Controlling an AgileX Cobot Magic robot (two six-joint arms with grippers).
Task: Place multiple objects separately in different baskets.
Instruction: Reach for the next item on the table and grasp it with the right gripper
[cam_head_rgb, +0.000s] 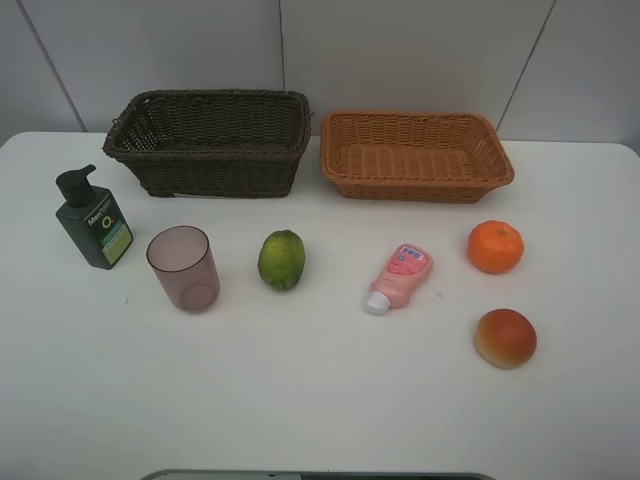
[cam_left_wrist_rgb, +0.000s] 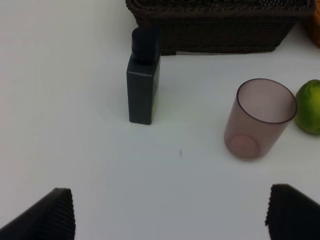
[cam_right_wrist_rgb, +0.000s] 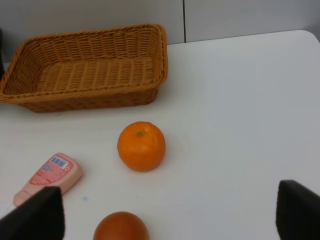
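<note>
Wrist views: left gripper (cam_left_wrist_rgb: 170, 217) spread, cup (cam_left_wrist_rgb: 260, 117) ahead; right gripper (cam_right_wrist_rgb: 167, 210) spread, orange (cam_right_wrist_rgb: 141, 146) ahead, seemingly untouched

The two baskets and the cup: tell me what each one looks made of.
Dark brown basket: woven wicker or rattan-like strands with a matte finish, judging by the interlaced weave; it could be synthetic. Orange-tan basket: the same kind of weave, with a slight sheen. Cup: probably plastic, smooth and translucent mauve, since its base shows through the wall.
</note>
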